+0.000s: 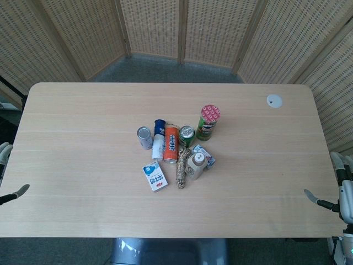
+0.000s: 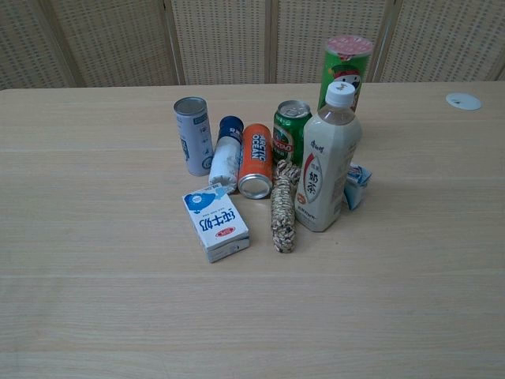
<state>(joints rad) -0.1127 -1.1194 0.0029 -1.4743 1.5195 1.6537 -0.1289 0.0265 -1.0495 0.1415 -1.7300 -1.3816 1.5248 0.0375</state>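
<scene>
Head view is showing the left hand point(image 1: 5, 153) and right hand point(image 1: 343, 185) lying empty with fingers apart at opposite table edges, well away from the boxy milk carton point(image 1: 155, 176), braided rope bundle point(image 1: 181, 169) and cylindrical orange can point(image 1: 171, 144) sitting mid-table.

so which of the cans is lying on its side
The orange can, lying flat between the white bottle and the green can, its end facing the chest camera. The green can and the grey can both stand upright.
</scene>
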